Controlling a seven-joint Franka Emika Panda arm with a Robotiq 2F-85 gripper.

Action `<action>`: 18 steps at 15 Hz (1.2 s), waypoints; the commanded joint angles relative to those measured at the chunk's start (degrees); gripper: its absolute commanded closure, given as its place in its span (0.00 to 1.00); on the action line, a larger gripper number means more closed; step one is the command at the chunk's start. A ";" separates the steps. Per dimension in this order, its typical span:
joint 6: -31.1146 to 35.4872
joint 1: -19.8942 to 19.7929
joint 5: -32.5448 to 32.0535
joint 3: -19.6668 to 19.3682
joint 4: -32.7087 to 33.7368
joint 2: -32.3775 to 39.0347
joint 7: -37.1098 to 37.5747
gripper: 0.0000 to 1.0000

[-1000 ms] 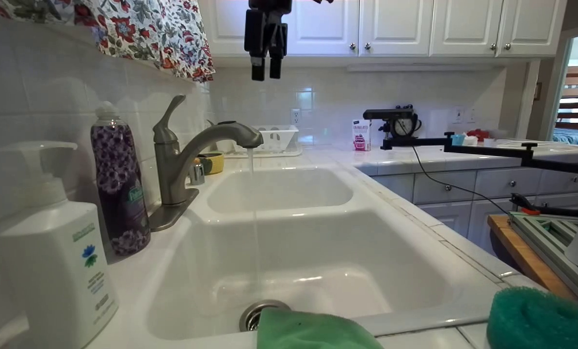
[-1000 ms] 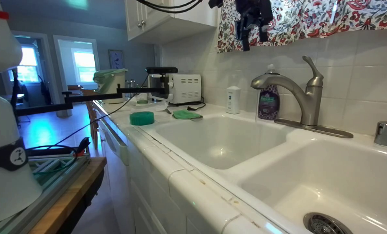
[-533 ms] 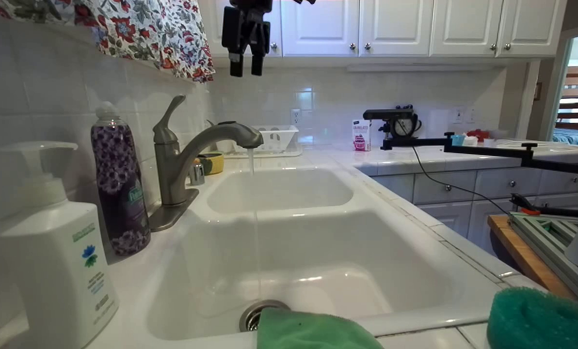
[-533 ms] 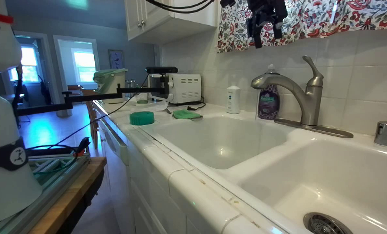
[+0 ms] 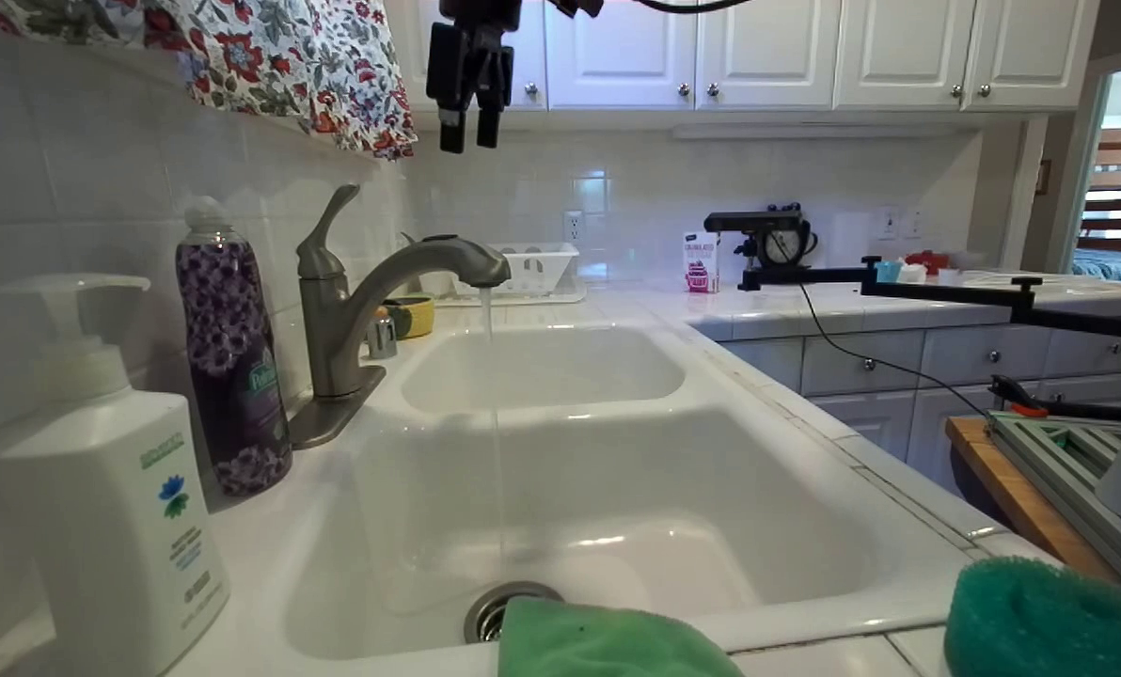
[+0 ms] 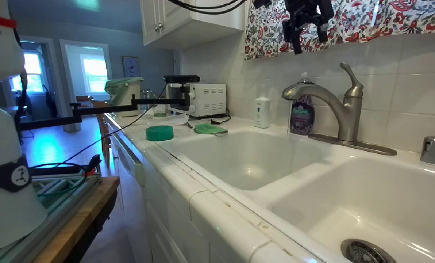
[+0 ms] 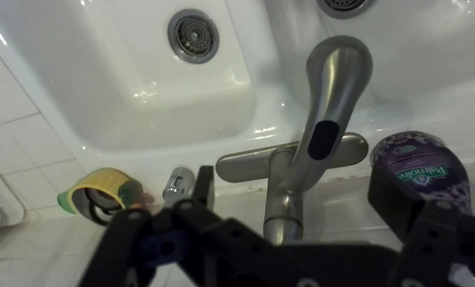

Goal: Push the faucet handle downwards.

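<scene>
The faucet handle (image 5: 331,226) is a slim grey metal lever sticking up and tilted from the top of the faucet body; it also shows in an exterior view (image 6: 351,77). A thin stream of water falls from the arched spout (image 5: 448,259). My gripper (image 5: 470,133) is open and empty, pointing down, above the faucet and apart from the handle; it also hangs before the curtain in an exterior view (image 6: 310,42). In the wrist view my fingers (image 7: 297,189) stand wide on both sides of the faucet body (image 7: 283,199); the lever itself is hidden behind the gripper.
A purple soap bottle (image 5: 231,367) and a white pump bottle (image 5: 109,508) stand beside the faucet along the wall. A chrome cap (image 6: 434,149) sits on its opposite side. The double sink (image 6: 261,191) lies in front. A floral curtain (image 6: 363,18) hangs above.
My gripper has moved sideways toward the faucet's side of the sink, staying high and open. The handle, spout and bottles have not moved.
</scene>
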 commanded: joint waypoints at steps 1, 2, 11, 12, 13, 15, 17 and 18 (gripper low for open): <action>0.12 1.13 -3.53 -1.15 7.02 5.42 -9.12 0.00; 0.38 1.43 -4.61 -1.20 8.30 6.65 -11.16 0.00; 11.08 6.01 -16.98 -2.65 11.97 12.25 -22.90 0.00; 13.19 6.09 -18.47 -3.02 11.47 12.23 -24.02 0.00; 14.97 5.97 -19.55 -3.23 11.11 12.22 -25.10 0.00; 17.97 5.32 -20.88 -3.23 10.47 12.25 -27.78 0.00; 20.30 4.93 -21.85 -3.34 10.13 12.59 -30.33 0.00; 20.81 4.85 -21.95 -3.36 10.11 12.75 -31.40 0.00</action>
